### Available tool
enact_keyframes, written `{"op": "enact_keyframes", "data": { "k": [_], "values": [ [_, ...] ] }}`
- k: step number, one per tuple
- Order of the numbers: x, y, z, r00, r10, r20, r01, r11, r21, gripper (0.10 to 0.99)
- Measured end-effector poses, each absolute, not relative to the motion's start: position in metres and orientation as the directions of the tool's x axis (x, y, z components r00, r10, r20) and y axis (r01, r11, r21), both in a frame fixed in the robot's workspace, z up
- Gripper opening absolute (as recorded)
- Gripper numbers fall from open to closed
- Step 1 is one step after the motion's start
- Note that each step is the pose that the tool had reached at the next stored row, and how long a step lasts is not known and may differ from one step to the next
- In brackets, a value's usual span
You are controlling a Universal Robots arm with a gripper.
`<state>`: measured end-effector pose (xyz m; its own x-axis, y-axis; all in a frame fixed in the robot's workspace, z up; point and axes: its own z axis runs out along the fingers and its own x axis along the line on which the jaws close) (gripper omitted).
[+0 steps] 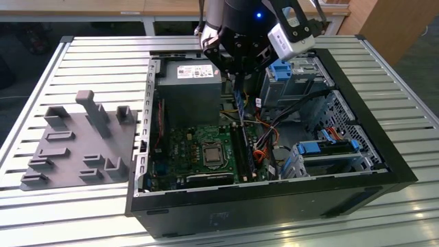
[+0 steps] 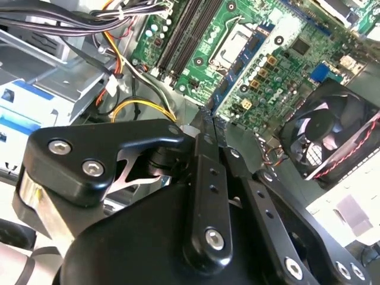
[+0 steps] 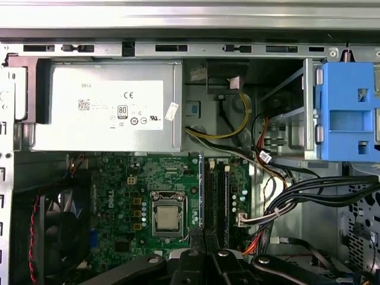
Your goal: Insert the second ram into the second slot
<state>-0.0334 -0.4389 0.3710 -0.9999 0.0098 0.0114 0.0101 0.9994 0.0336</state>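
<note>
An open computer case (image 1: 357, 180) lies on a slatted table. My gripper (image 1: 237, 77) hangs over its middle, shut on the second ram (image 1: 238, 100), a thin dark blue stick that points down at the motherboard (image 1: 185, 149). The stick's lower end is above the board, clear of it. The long black memory slots (image 1: 245, 152) run side by side just beyond the processor socket (image 1: 211, 153). In the first wrist view the gripper (image 3: 205, 254) holds the ram (image 3: 202, 196) edge-on, beside the slots (image 3: 224, 196). In the second wrist view the stick sticks out past the shut gripper (image 2: 208, 127), and the slots (image 2: 184, 29) lie ahead.
A grey power supply (image 1: 188, 92) sits behind the board. Blue drive brackets (image 1: 280, 69) (image 1: 328, 146) and cable bundles (image 1: 288, 110) crowd the exterior view's right side of the case. A fan (image 2: 326, 136) is by the board. A grey fixture plate (image 1: 75, 149) lies on the table.
</note>
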Motion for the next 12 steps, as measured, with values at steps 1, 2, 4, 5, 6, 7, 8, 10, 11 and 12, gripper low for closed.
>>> {"op": "enact_keyframes", "data": {
  "k": [1, 2, 4, 5, 6, 7, 8, 10, 11, 12],
  "values": [
    [-0.0334, -0.4397, 0.3701, -1.0, 0.01, 0.011, 0.01, 0.999, 0.034, 0.114],
    [-0.0334, -0.4403, 0.3691, -1.0, 0.01, 0.011, 0.01, 0.999, 0.035, 0.114],
    [-0.0334, -0.441, 0.3675, -1.0, 0.003, 0.011, 0.004, 0.999, 0.036, 0.114],
    [-0.0334, -0.4411, 0.3667, -1.0, 0.0, 0.011, 0.001, 0.999, 0.036, 0.114],
    [-0.0334, -0.4412, 0.3659, -1.0, -0.001, 0.011, 0.0, 0.999, 0.036, 0.114],
    [-0.0334, -0.4414, 0.3652, -1.0, -0.001, 0.011, -0.001, 0.999, 0.036, 0.114],
    [-0.0334, -0.4415, 0.3643, -1.0, -0.001, 0.011, -0.001, 0.999, 0.036, 0.114],
    [-0.0334, -0.442, 0.3628, -1.0, -0.001, 0.011, -0.001, 0.999, 0.036, 0.114],
    [-0.0334, -0.4422, 0.362, -1.0, -0.001, 0.011, -0.001, 0.999, 0.036, 0.114],
    [-0.0334, -0.4426, 0.3612, -1.0, -0.001, 0.011, -0.001, 0.999, 0.036, 0.114]
  ]
}}
